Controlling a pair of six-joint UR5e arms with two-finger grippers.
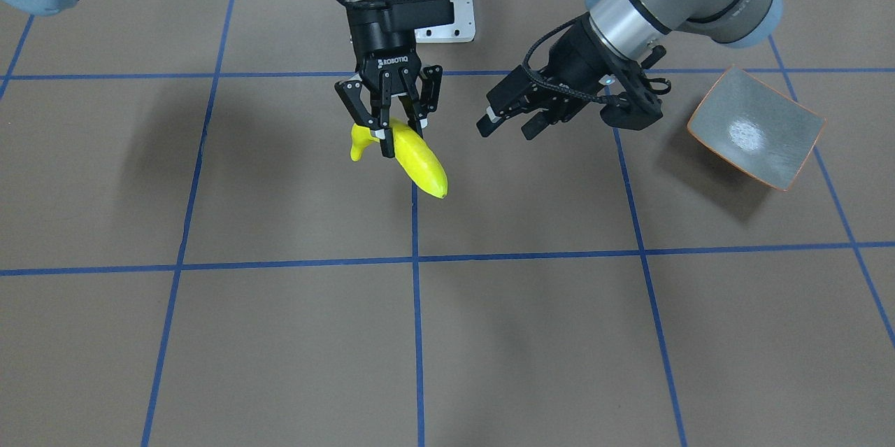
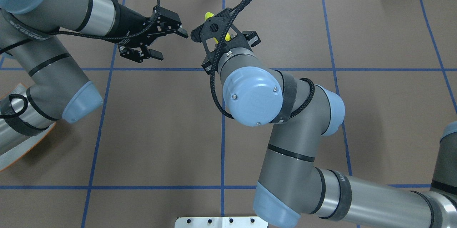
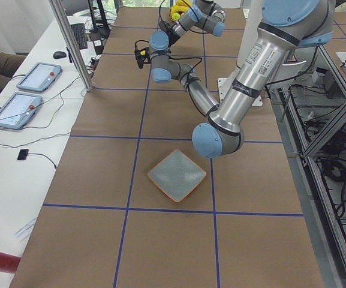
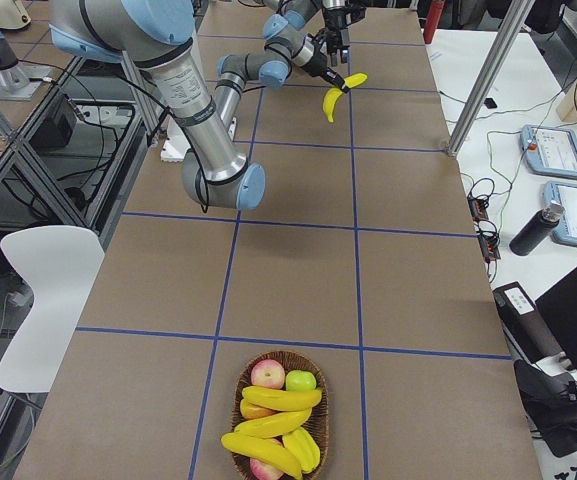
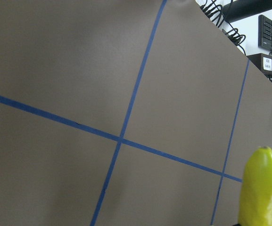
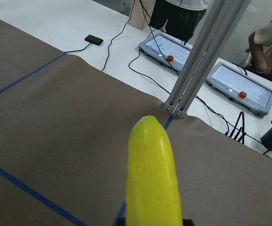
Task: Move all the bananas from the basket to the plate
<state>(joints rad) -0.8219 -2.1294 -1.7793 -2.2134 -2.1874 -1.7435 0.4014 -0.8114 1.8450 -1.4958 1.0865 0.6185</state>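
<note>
Between the pinching jaws of the right gripper (image 1: 397, 141), a banana (image 1: 421, 166) is hanging clear of the table (image 1: 280, 335), its free end slanting toward the left gripper (image 1: 509, 126), whose spread jaws are facing it nearby, the plate (image 1: 759, 131) lying beyond them.

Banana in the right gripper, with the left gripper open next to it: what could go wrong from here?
1. The right gripper pinches the banana near its stem end, so the long free part might swing or slip in a handover.
2. The open left gripper is close by; the two grippers could collide.
3. The plate has upturned sides, so a banana released from high up might roll out.
</note>
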